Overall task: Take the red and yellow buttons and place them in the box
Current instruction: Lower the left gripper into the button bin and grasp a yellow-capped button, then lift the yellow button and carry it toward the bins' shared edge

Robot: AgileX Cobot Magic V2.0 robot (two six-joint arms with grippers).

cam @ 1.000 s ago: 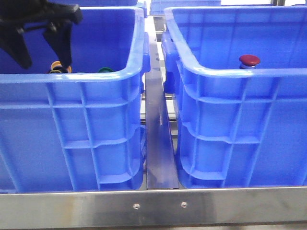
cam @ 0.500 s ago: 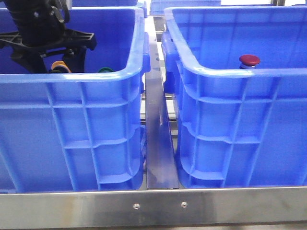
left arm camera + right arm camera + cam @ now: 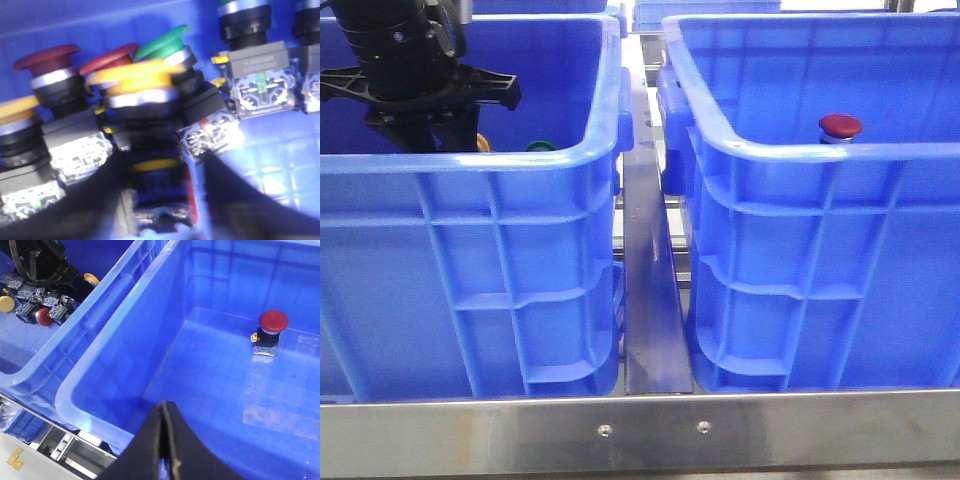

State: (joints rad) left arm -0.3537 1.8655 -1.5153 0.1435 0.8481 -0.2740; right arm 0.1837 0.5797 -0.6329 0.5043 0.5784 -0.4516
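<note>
One red button [image 3: 840,126] [image 3: 273,322] stands upright on the floor of the right box [image 3: 820,155] [image 3: 100,365]. The left crate [image 3: 470,165] holds a cluster of buttons. In it are a yellow button [image 3: 135,80], a dark red one [image 3: 47,52], another red one [image 3: 110,55] and a green one [image 3: 160,42]. My left gripper [image 3: 162,200] [image 3: 425,130] is down inside that crate. It is closed on the yellow button's body; the view is blurred. My right gripper [image 3: 162,412] is shut and empty above the box's near rim.
More buttons [image 3: 252,45] stand beside the cluster on the left crate's floor. A metal rail [image 3: 650,300] runs between the two crates and a steel bar [image 3: 650,430] crosses in front. Further blue crates [image 3: 700,12] sit behind.
My left gripper has turned and come down over the buttons in the left crate, now covering the yellow one in the front view. The right side has not changed.
</note>
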